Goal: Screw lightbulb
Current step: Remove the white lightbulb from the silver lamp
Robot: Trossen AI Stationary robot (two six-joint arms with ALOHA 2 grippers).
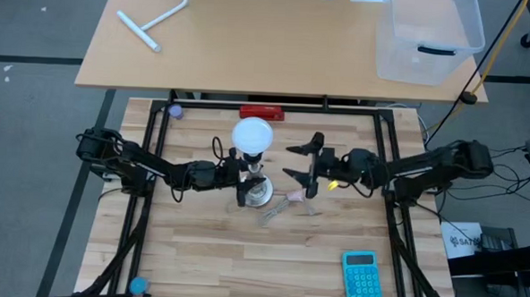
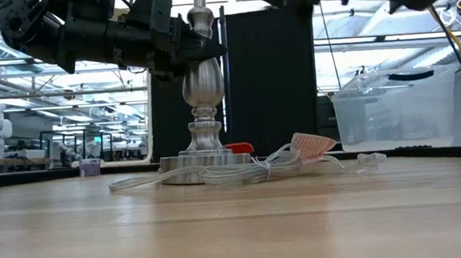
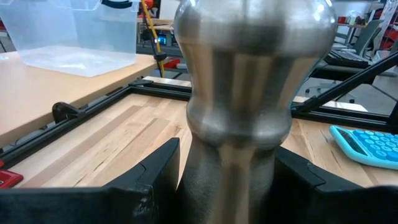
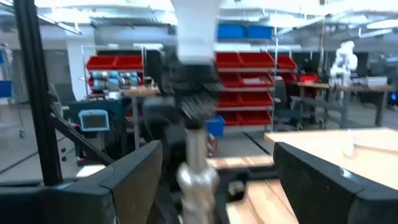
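The white lightbulb [image 1: 252, 136] sits on top of an upright silver lamp stand [image 2: 203, 90], whose round foot [image 2: 204, 158] rests on the wooden table. In the right wrist view the bulb's neck [image 4: 196, 25] meets the stand's black top [image 4: 186, 81]. My left gripper [image 1: 245, 183] reaches in from the table's left and is shut on the stand's stem. My right gripper [image 1: 310, 167] hovers open to the right of the stand, level with its upper part and pointing at it, with nothing between its fingers [image 4: 134, 177]. My left gripper pinches the stand's stem [image 3: 230, 168] between its two fingers [image 3: 158, 177], at a narrow part just below a rounded bulge [image 3: 249, 68]. The fingers come in about level from the table's left and lie across the stem. The stand stays upright on its foot.
A clear cord [image 1: 278, 208] and a small pink plastic piece [image 1: 296, 195] lie just right of the stand's foot. A blue calculator [image 1: 361, 275] lies near the front right. A red object [image 1: 262, 113] sits at the far edge. A clear bin [image 1: 427, 39] stands on the table beyond.
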